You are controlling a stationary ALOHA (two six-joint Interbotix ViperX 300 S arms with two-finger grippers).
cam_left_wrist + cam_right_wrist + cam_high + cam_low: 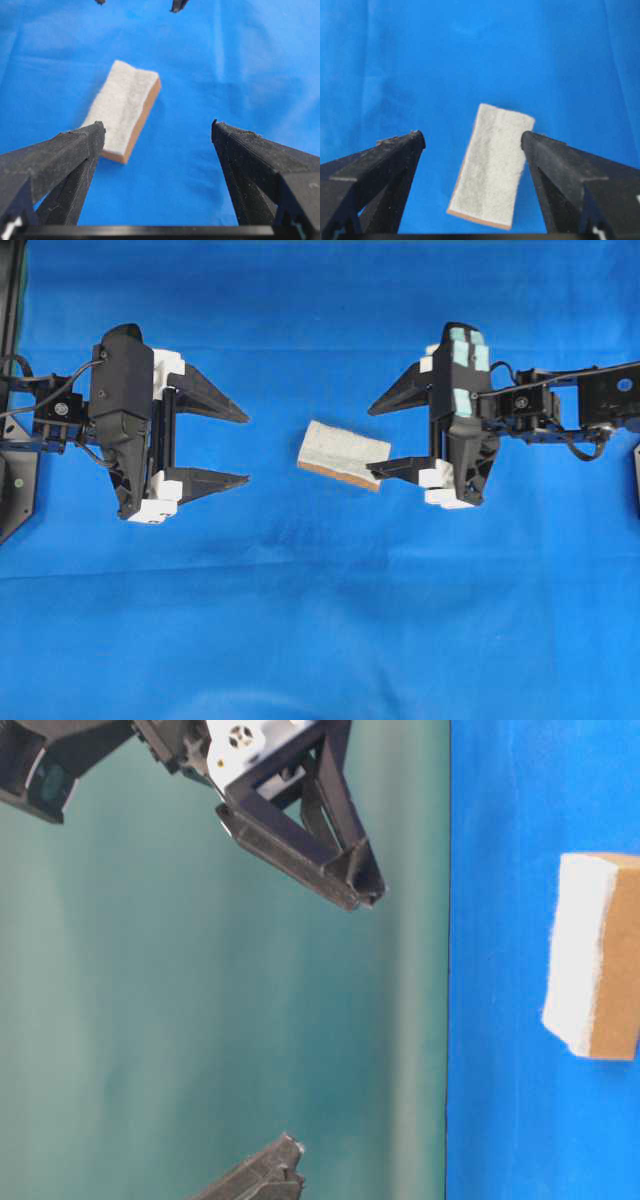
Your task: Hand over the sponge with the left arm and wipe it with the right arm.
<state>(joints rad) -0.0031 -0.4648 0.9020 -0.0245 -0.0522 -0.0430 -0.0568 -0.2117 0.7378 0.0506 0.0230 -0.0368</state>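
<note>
The sponge (343, 453) lies flat on the blue cloth between the two arms, grey-white face up, with a thin orange-brown layer along its near edge. The left arm's gripper (247, 449) stands open to the sponge's left, apart from it, and holds nothing. In the left wrist view the sponge (125, 107) is ahead of the left gripper (157, 127), next to one finger. The right arm's gripper (370, 442), with teal patches, is open at the sponge's right end, one fingertip overlapping it. From the right wrist, the sponge (492, 165) lies between the spread fingers of the right gripper (472, 136), ungripped.
A blue cloth (320, 620) covers the whole table. The table-level view is turned sideways. It shows the sponge (590, 955) on the cloth, and two black fingers (330, 860) against a teal backdrop. The right gripper's fingertips (176, 5) show at the top of the left wrist view.
</note>
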